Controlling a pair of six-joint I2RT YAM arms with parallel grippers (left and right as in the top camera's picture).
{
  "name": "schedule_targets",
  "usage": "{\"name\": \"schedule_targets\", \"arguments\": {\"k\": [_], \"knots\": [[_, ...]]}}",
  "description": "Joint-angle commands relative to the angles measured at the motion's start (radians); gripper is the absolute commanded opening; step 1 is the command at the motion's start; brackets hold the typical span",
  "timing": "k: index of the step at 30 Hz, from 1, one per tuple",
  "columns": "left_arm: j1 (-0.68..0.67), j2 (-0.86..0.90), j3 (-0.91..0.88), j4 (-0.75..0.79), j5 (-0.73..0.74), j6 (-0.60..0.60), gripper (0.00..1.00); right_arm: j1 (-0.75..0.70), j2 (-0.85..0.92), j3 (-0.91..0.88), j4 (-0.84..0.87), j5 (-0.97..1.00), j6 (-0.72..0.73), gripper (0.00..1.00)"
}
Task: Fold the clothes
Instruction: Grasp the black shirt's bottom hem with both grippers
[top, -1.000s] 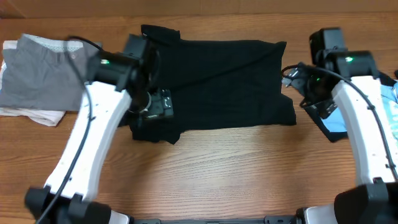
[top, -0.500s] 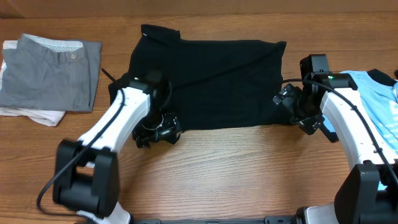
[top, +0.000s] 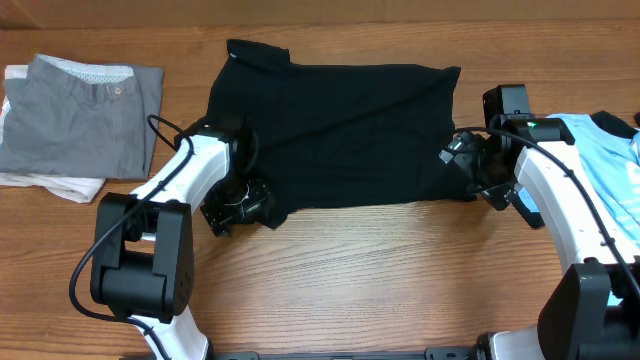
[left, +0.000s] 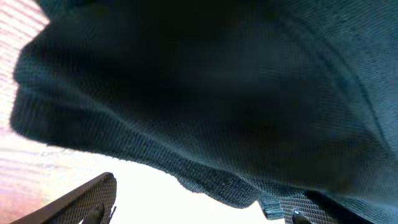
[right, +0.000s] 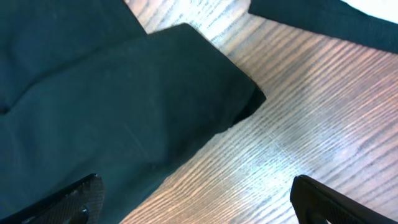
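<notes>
The wooden bench (top: 380, 280) is the biggest thing here. The black shirt (top: 340, 120) lies spread flat on it. A pile of grey clothes (top: 85, 115) sits well apart from the black shirt, off its left side. A light blue shirt (top: 605, 150) lies near the black shirt's right side, partly under my right arm.

My left fingers (top: 237, 203) are at the black shirt's near left corner. They are spread, and the thick dark edge of the shirt bunches right in front of them. I am not pinching it yet. My right fingers (top: 466, 165) are at the black shirt's near right corner. They are spread wide too, and the corner lies on the bench between them.

I think I am at the step of getting hold of the two near corners for a fold. Next, I think both pairs of fingers need to slide in low, one finger under the cloth, and squeeze the edge. Then both should lift together and carry it toward the shirt's far edge, so nothing twists.
</notes>
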Motion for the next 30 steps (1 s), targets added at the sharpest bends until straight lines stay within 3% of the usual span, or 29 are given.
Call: {"name": "schedule_targets", "arguments": {"k": [1,8,14,30], "knots": [[0.000,-0.014,-0.002,0.025,-0.009,0.035,0.86,-0.006,-0.001,-0.008,0.014,0.018,-0.007,1.00],[-0.001,-0.083,0.004,0.043,0.037,0.083,0.80,-0.006,0.000,-0.129,0.148,0.009,0.009,1.00],[0.004,-0.190,0.004,0.025,-0.073,0.071,0.84,-0.006,0.000,-0.169,0.192,0.005,0.034,1.00],[0.071,-0.081,-0.071,0.027,-0.098,0.024,0.84,-0.023,0.045,-0.195,0.275,0.013,0.057,1.00]]}}
